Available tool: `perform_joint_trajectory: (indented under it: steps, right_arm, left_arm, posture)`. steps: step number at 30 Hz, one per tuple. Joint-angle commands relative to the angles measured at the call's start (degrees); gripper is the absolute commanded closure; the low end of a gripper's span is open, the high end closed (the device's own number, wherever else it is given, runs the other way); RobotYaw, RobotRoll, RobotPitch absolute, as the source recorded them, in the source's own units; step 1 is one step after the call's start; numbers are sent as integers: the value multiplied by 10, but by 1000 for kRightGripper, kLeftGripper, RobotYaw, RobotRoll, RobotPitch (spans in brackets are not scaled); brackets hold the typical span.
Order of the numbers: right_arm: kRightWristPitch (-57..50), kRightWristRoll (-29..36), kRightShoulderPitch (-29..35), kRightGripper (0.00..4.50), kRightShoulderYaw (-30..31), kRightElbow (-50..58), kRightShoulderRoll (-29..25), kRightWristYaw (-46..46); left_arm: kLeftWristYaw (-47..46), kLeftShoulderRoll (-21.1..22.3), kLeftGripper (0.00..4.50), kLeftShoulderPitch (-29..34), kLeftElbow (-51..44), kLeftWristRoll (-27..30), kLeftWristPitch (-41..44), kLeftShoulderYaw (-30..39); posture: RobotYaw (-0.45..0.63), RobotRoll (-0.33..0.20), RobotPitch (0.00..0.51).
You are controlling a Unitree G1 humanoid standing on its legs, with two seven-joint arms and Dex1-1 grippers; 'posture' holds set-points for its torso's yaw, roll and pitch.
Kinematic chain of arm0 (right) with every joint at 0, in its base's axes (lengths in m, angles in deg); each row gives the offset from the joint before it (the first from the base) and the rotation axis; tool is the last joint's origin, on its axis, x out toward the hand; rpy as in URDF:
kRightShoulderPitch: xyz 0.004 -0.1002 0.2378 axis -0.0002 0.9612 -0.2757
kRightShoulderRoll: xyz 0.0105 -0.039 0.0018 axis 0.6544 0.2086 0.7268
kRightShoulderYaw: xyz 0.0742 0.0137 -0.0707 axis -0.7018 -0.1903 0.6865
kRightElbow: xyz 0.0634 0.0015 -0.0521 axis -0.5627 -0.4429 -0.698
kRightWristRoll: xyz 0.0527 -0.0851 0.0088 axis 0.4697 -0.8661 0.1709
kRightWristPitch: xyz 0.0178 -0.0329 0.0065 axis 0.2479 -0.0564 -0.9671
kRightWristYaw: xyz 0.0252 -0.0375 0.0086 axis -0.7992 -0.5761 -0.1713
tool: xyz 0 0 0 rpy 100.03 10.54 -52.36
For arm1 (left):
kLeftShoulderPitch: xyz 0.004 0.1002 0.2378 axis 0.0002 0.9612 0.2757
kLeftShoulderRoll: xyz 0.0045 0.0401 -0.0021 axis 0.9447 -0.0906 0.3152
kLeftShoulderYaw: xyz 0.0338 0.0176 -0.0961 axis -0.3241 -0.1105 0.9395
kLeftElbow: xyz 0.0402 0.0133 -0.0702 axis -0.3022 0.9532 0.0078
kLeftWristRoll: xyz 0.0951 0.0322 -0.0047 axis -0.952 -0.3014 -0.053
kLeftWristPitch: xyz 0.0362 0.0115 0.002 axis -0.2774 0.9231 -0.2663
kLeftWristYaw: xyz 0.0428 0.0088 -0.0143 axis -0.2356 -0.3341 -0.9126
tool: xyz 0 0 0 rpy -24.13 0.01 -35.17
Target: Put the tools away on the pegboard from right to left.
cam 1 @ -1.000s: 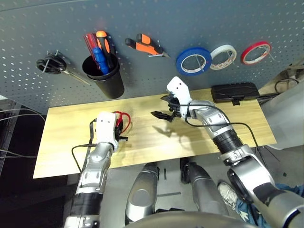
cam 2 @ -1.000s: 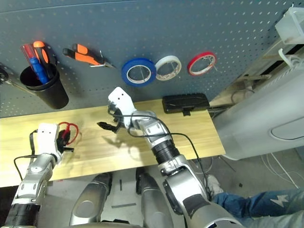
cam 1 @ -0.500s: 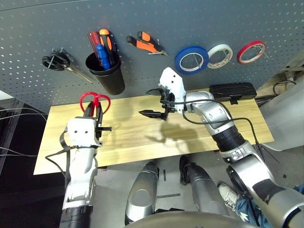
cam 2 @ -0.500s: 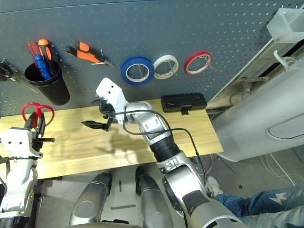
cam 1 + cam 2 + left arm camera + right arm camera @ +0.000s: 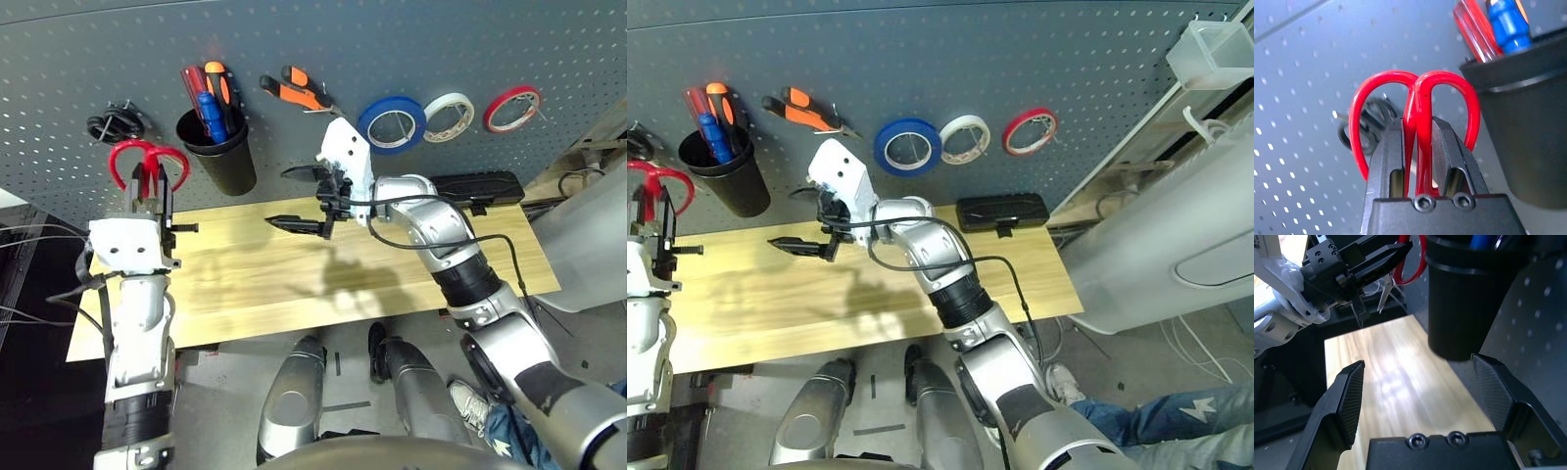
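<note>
My left gripper is shut on the red-handled scissors, held up with the handles pointing at the pegboard, to the left of the black cup. In the left wrist view the fingers clamp the scissors where the two red loops meet. My right gripper hangs open above the table, just right of the cup, with nothing in it. On the board hang the orange-and-black pliers and the blue tape roll. The blue-handled screwdriver stands in the cup.
Black-handled scissors hang at the board's left, just above the red ones. White tape and red tape hang to the right of the blue roll. A black box lies at the table's back right.
My left gripper has lifted the red scissors off the table, up and left toward the board. My right gripper, still open, has moved left and up toward the cup.
</note>
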Motion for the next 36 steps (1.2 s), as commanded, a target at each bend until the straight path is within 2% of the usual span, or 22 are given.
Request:
perform_joint_trajectory:
  steps: [1,12,22,34,35,36]
  right_arm:
    - [10,7,-9,0,-6,-8,9,-9]
    - [8,14,-18,0,-6,-14,17,-23]
    - [7,17,-44,0,-30,-50,35,-60]
    - [41,17,-36,0,-37,-49,46,-64]
    - [47,15,-34,0,-36,-50,45,-63]
    - [53,15,-33,0,-36,-51,45,-63]
  left_arm:
    - [-1,9,3775,-3,-3,0,5,16]
    - [-3,19,3798,-28,10,17,37,39]
    - [44,29,3798,-69,106,74,129,34]
    - [58,28,3823,-95,179,87,150,22]
    - [57,27,3698,-95,180,83,141,19]
    - [57,26,3097,-93,179,79,136,15]
  posture:
    - [190,0,214]
    - [194,0,218]
    - [190,0,225]
    - [178,0,229]
    - [178,0,229]
    - [179,0,229]
